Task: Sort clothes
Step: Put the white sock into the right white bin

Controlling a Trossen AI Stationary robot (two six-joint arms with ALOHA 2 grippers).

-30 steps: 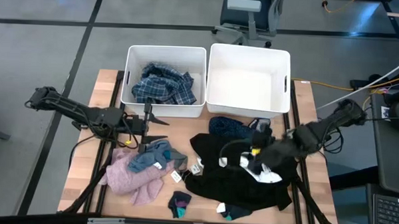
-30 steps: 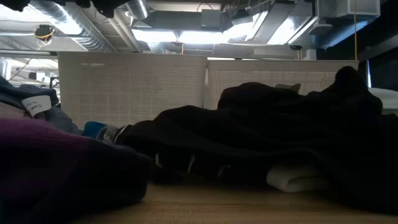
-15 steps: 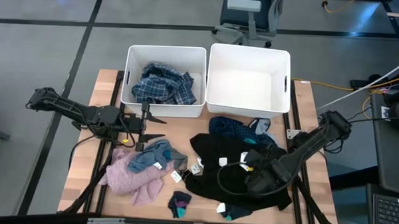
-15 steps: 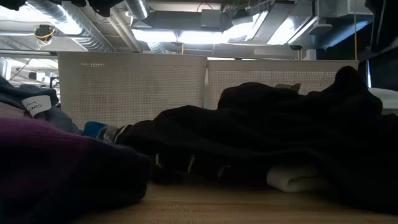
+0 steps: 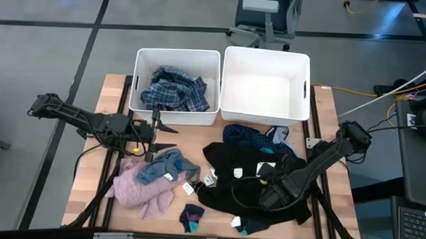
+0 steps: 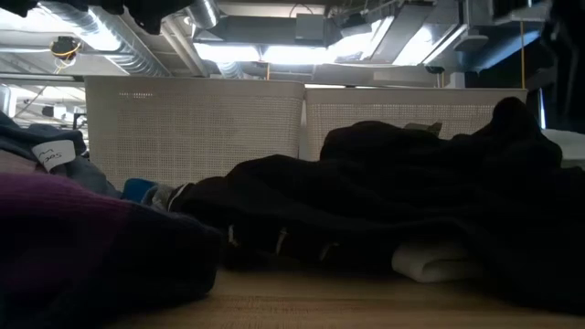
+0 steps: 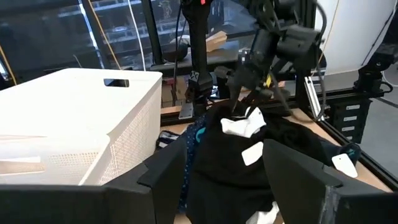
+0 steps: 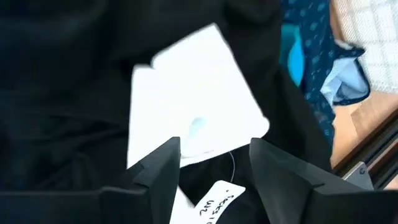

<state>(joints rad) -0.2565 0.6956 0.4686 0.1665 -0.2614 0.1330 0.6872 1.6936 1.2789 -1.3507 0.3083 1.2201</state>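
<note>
**Sorting barely begun: one shirt binned, the rest on the tabletop**

While most of the clothes lie loose on the tabletop (image 5: 89,193), only the blue plaid shirt (image 5: 175,90) sits inside the left bin (image 5: 137,81); the right bin (image 5: 231,99) beside it holds nothing that can be seen. By that count, the job looks to be at an early stage.

The largest heap left is the black garment (image 5: 232,195), spread over the right half of the tabletop with a white patch (image 8: 193,124) and paper tags on it. Next comes the pink fuzzy top (image 5: 136,191) on the left half, with a grey-blue piece (image 5: 161,167) lying on it. The navy dotted cloth (image 5: 244,137) lies just in front of the right bin, touching the black garment. A small dark sock (image 5: 192,218) lies near the front edge.

The right tool (image 8: 214,165) is down over the black garment, its fingers parted on either side of the white patch; whether they have caught the cloth cannot be told. The left tool (image 5: 166,135) hangs half open and empty just in front of the left bin, above the pink fuzzy top's far edge.
</note>
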